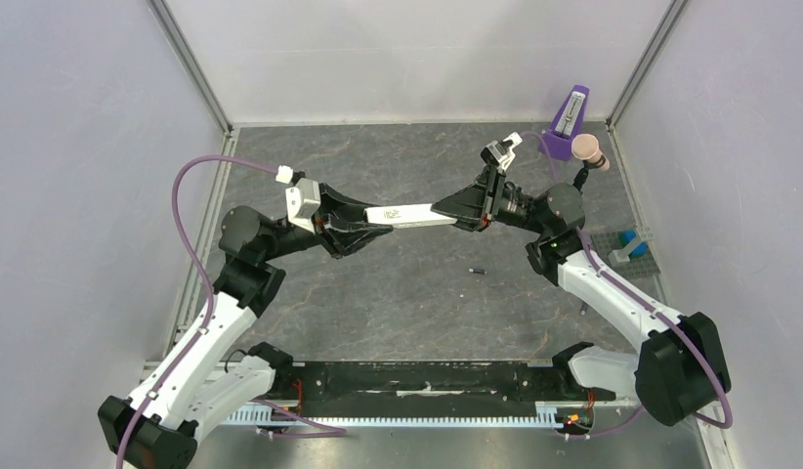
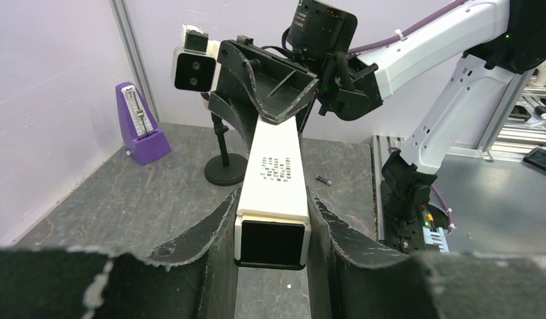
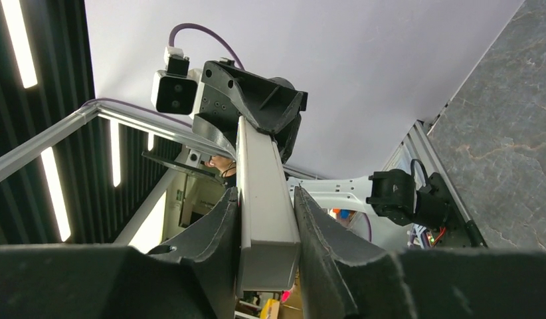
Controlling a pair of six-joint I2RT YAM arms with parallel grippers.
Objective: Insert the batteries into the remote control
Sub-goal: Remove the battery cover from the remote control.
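Note:
The white remote control (image 1: 412, 215) hangs level above the table, held at both ends. My left gripper (image 1: 363, 227) is shut on its left end and my right gripper (image 1: 466, 210) on its right end. In the left wrist view the remote control (image 2: 273, 166) runs away between my left gripper's (image 2: 273, 206) pads, a dark rectangular recess (image 2: 272, 240) at its near end, with my right gripper (image 2: 278, 109) clamped at the far end. The right wrist view shows the remote control (image 3: 260, 179) pinched by my right gripper (image 3: 265, 199). One small dark battery (image 1: 478, 269) lies on the table below.
A purple metronome (image 1: 569, 122) stands in the back right corner. Beside it is a black stand with a pink head (image 1: 588, 149). A blue item sits on a dark rack (image 1: 629, 244) at the right edge. Enclosure walls surround the grey tabletop (image 1: 398, 303).

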